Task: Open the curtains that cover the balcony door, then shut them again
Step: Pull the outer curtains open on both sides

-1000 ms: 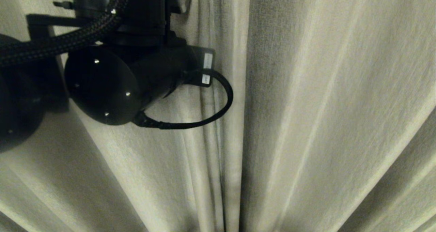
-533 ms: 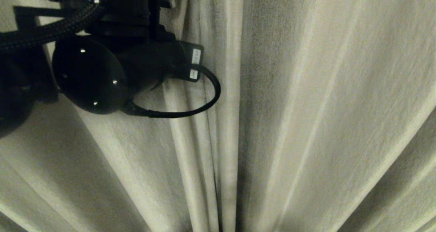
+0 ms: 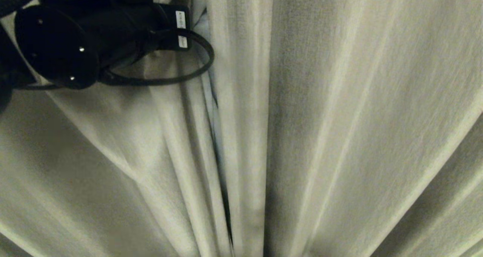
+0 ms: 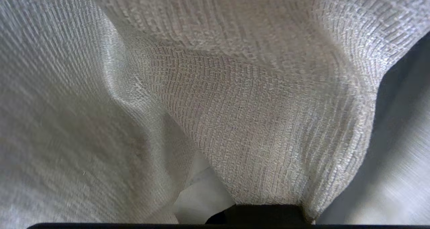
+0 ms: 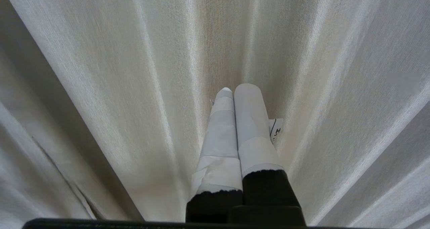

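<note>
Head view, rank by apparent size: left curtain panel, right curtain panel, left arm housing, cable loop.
1. right curtain panel
2. left curtain panel, partly hidden behind the arm
3. left arm housing, looks big because it is near the camera
4. cable loop

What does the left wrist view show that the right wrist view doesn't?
Only the left wrist view shows curtain fabric bunched into the left tool, hiding its fingers, with a darker gap past the fabric's edge. Only the right wrist view shows the right tool with white-wrapped fingers pressed together, empty, before hanging pleats. Both show the cream woven curtains filling the frame.
</note>
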Robot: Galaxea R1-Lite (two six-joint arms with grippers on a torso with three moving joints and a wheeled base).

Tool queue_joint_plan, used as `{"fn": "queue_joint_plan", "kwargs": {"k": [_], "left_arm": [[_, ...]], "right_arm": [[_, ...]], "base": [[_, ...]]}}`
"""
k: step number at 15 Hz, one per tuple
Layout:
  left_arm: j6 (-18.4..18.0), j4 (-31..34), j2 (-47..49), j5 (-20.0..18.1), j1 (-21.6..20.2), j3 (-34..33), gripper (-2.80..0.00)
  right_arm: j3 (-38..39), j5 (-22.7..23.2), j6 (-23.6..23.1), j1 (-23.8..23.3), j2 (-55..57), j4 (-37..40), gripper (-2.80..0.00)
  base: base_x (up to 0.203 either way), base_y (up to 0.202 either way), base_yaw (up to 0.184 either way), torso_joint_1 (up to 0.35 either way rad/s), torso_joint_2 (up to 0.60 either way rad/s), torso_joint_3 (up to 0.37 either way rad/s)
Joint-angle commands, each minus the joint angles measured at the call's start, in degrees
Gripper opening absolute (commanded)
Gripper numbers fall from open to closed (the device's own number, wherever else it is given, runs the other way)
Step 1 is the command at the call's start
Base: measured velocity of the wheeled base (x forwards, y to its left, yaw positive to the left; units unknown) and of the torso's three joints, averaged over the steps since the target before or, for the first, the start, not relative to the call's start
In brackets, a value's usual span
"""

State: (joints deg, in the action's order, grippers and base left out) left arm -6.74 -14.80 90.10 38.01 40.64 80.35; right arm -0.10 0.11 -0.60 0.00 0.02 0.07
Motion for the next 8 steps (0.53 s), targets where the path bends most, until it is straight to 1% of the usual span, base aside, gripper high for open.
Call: {"fn": "queue_joint_plan", "kwargs": {"k": [1, 7, 8], "left_arm": [[0.06, -0.11, -1.01, -2.88, -3.27, -0.02, -2.8], [0.14, 0.49, -4.39, -12.3, -18.75, 0.05, -2.8], [0.2, 1.11, -5.36, -13.22, -20.91, 0.05, -2.8]], "right_arm": [[0.01, 0.07, -0.02, 0.0, 0.06, 0.01, -2.8], [0.01, -0.02, -0.02, 0.0, 0.06, 0.01, -2.8], [0.01, -0.02, -0.02, 0.0, 0.06, 0.01, -2.8]], "base": [[0.0, 0.0, 0.0, 0.0, 0.0, 0.0], [0.0, 0.0, 0.0, 0.0, 0.0, 0.0], [0.0, 0.0, 0.0, 0.0, 0.0, 0.0]]}}
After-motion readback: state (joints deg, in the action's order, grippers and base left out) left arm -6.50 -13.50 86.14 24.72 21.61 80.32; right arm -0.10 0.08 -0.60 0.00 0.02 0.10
